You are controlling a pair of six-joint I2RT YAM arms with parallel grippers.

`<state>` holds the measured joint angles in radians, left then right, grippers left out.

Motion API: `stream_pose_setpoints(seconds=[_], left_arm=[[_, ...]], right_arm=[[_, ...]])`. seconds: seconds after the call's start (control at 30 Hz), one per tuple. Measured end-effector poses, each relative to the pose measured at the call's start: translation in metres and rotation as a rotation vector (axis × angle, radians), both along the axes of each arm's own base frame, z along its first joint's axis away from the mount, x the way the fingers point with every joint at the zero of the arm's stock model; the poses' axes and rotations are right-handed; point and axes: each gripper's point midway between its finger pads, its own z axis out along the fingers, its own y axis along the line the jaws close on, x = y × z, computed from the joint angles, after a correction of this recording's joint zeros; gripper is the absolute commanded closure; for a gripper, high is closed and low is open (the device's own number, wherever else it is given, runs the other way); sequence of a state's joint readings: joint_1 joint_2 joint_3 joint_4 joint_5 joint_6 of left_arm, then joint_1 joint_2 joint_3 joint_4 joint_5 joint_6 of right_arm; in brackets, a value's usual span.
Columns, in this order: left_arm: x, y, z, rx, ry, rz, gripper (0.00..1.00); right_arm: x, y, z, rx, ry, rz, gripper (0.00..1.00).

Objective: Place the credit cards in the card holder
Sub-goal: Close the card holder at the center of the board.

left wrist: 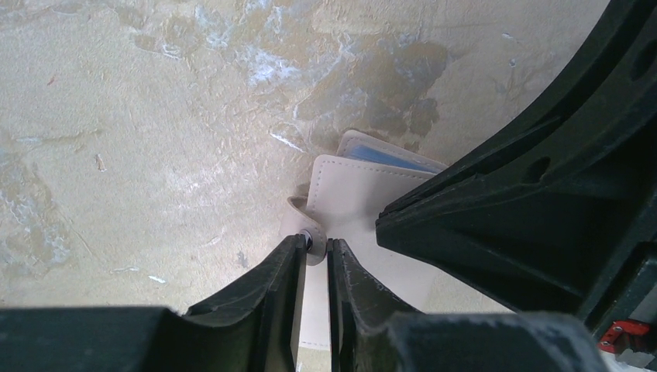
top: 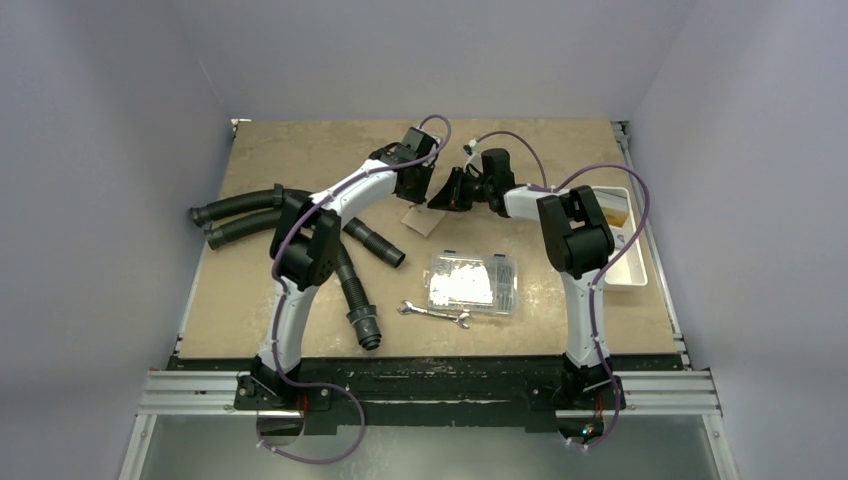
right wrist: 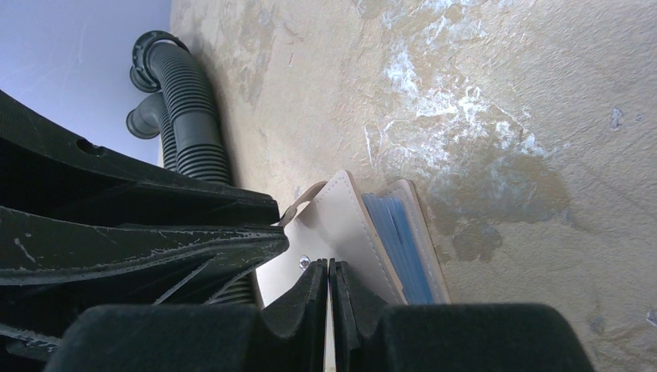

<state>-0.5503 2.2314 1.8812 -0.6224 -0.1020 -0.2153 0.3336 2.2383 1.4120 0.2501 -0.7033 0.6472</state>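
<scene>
Both hands are in on the card holder [top: 424,219], which sits on the counter [top: 300,150] just beyond the clear plastic box [top: 472,283] and a touch to its left. The left hand [left wrist: 318,244] is pinched down narrow at the holder's little snap tab [left wrist: 297,222], with pale material showing between its fingers. The right hand [right wrist: 331,267] is shut, its tips against the face of the front panel, right beside the metal stud. The holder's own clear plastic sleeves are showing, a slim stack of light-blue edges tucked between the front panel and the back one. By my reckoning this is the part of opening the holder by its snap tab. The left pinch should stay firm without pulling against the right hand, since the panel is thin and will likely buckle or twist. When the cards go in, one hand should anchor the holder while the other pushes square along the pocket, not at an angle. Whether the gripped end is lifted off the counter, I cannot tell. The holder itself is a cream-tan, leather-like sleeve, neatly stitched along its border, barely bigger than the plastic sleeves, which are slightly fanned inside it.
</scene>
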Motion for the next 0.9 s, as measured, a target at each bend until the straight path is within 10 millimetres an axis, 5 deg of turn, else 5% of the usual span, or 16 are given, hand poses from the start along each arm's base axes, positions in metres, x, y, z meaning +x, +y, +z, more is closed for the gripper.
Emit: stream_pose_setpoints(seconds=[0.27, 0.67, 0.9], left_arm=[[0.0007, 0.0010, -0.0010, 0.006, -0.001, 0.003, 0.75], [0.0019, 0.0027, -0.0006, 0.015, -0.007, 0.008, 0.99], [0.0012, 0.0013, -0.0006, 0.013, -0.005, -0.010, 1.00]], right_arm=[[0.0001, 0.0001, -0.0001, 0.000, 0.000, 0.001, 0.85], [-0.0001, 0.0003, 0.0001, 0.002, 0.001, 0.003, 0.85], [0.0002, 0.0052, -0.0002, 0.007, -0.002, 0.016, 0.86]])
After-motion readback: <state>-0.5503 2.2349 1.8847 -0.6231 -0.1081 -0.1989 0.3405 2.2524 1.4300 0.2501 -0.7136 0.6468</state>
